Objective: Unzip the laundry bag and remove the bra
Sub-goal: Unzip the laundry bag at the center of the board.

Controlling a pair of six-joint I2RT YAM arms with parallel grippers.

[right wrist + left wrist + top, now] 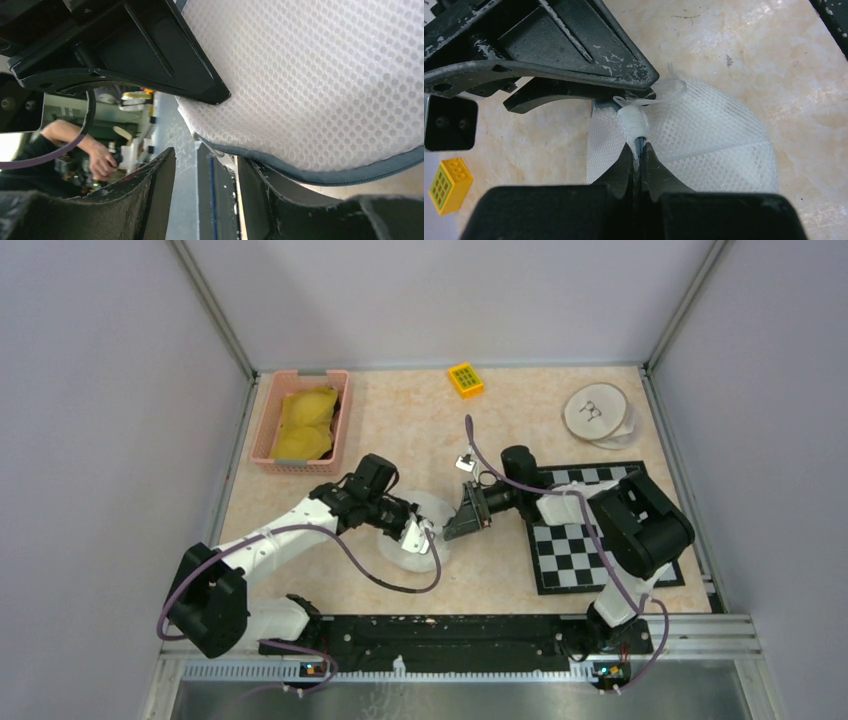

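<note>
**Left jaws clenched on the bag's zip edge, right jaws parted beside it**

The two arms reach in from the near edge of the bench point(400, 410) and meet just ahead of their bases, at its middle. The laundry bag point(432, 510), a white mesh pouch, is held up off the bench there by its edge, between the two grippers.

The left gripper point(418, 538) comes in from the left, and its jaws are clenched on the bag's edge. In the left wrist view the left gripper point(639, 150) has both tips pressed together on the seam, where a thin strip of blue-grey zipper tape shows just below a ribbed white tab point(634, 122). The bag point(709, 140) fans out to the right of the grip. A clear loop point(669, 92) sits at its top edge, touching a black fingertip of the other arm.

The right gripper point(462, 520) comes in from the right. In its own wrist view the right gripper point(205, 157) has its jaws parted, closed on nothing. The bag point(325, 75) fills the upper right of that view, and its dark zipper point(325, 175) curves along the lower rim, ending just ahead of the gap. What lies inside the mesh cannot be made out.

A checkerboard mat point(570, 550) lies on the right, partly under the right arm. A small pale part of the right arm's wrist mount sits just beyond the grippers. Further back on the left, a pink basket point(258, 435) holds yellow fabric point(303, 425). At the far right lie two pale discs point(595, 412), and a yellow block point(465, 379) rests near the back wall.
</note>
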